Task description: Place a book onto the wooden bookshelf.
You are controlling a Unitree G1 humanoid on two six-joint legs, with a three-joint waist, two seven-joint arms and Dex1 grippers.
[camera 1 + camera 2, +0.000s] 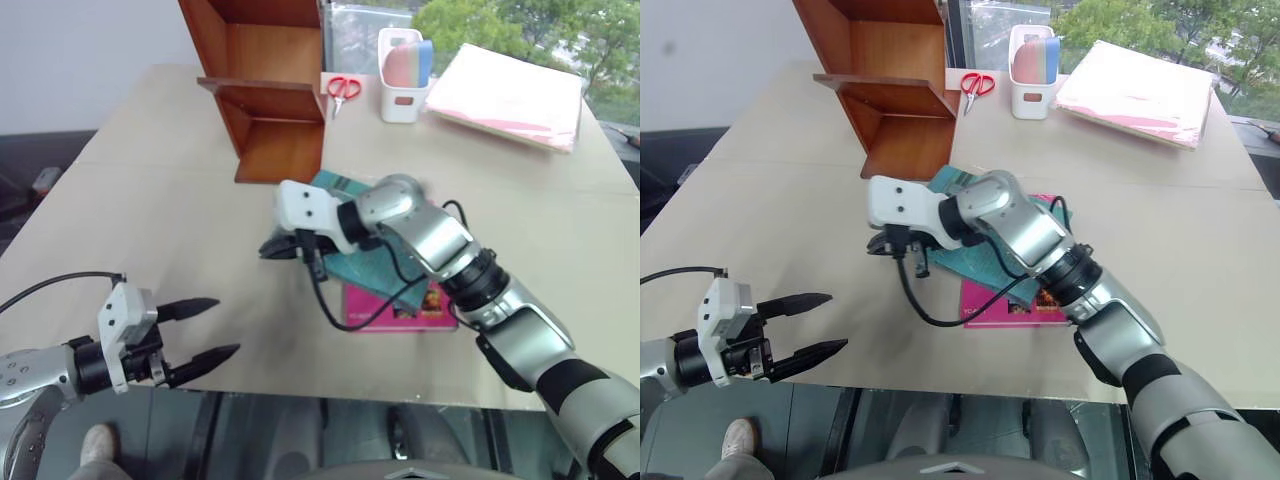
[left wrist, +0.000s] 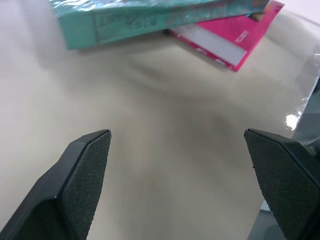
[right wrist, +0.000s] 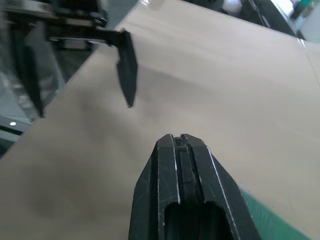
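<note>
One glossy flat teal book (image 2: 150, 17), reddish wooden bookshelf (image 1: 268, 85)

I see even daylight coming from the window (image 1: 520, 30) behind the table (image 1: 150, 200), bright enough that the greenery outside shows clearly. Shadows on the tabletop are soft and faint. The book (image 2: 150, 20) glints through its plastic wrap and smears with blur in my left wrist view. In the right wrist view, the left gripper (image 3: 80, 65) is blurred
</note>
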